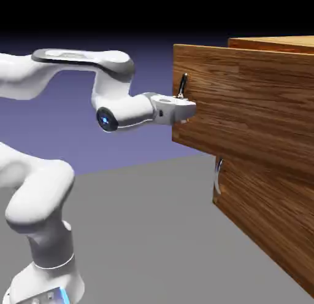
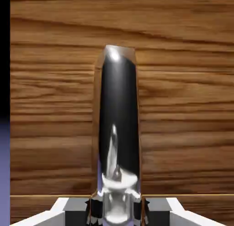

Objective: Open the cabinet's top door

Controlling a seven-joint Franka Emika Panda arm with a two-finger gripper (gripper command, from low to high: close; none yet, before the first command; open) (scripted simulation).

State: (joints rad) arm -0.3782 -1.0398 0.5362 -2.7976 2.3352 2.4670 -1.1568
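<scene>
Clamping handle (image 2: pixel 118 129): gripper (image 1: pixel 184 107) | exterior view: top door (image 1: pixel 245 106) pulled out | lower handle (image 1: pixel 218 174)

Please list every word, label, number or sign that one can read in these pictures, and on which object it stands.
None: no text on the cabinet, the top door, its handle, the arm or the hand.

My white 2-finger gripper (image 1: pixel 186 108) is hard against the brown wood-grain top door (image 1: pixel 245 106), which blocks any way forward. Open room lies behind me, over the bare grey table (image 1: pixel 153 235), below the projecting panel.
</scene>
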